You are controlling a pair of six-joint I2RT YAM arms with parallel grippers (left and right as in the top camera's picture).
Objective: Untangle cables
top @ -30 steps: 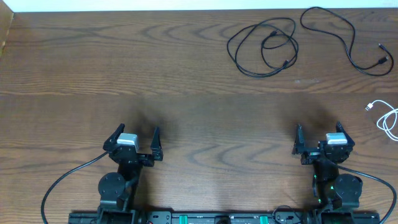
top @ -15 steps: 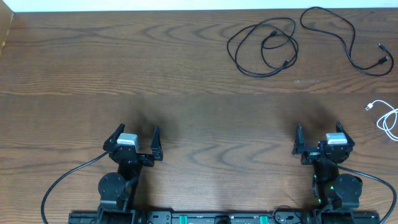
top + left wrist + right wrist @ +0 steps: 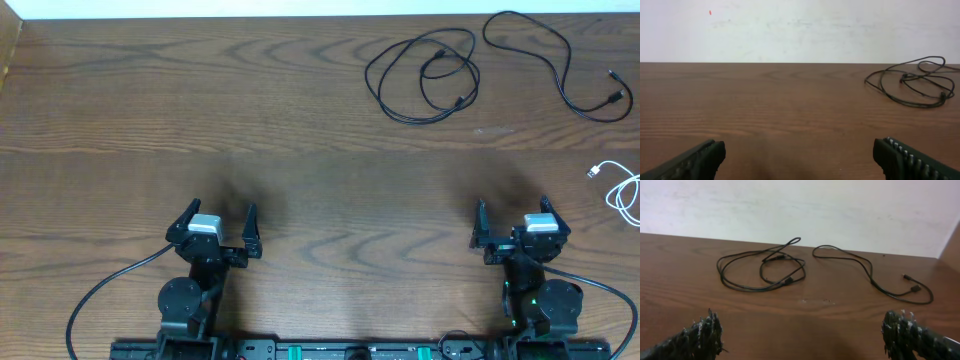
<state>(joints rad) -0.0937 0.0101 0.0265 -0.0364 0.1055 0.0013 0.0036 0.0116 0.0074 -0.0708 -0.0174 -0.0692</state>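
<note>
A black cable (image 3: 425, 75) lies coiled in loops at the far right-centre of the table; the same coil shows in the left wrist view (image 3: 912, 85) and the right wrist view (image 3: 762, 270). A second black cable (image 3: 555, 65) snakes on its own to the right of it, also seen from the right wrist (image 3: 872, 277). A white cable (image 3: 622, 190) lies at the right edge, partly out of frame. My left gripper (image 3: 218, 222) (image 3: 799, 156) and right gripper (image 3: 512, 220) (image 3: 805, 332) stand open and empty near the front edge, the right one close to the white cable.
The wooden table (image 3: 250, 110) runs back to a pale wall (image 3: 800, 25). Thick black cords (image 3: 100, 290) run from the arm bases at the front edge.
</note>
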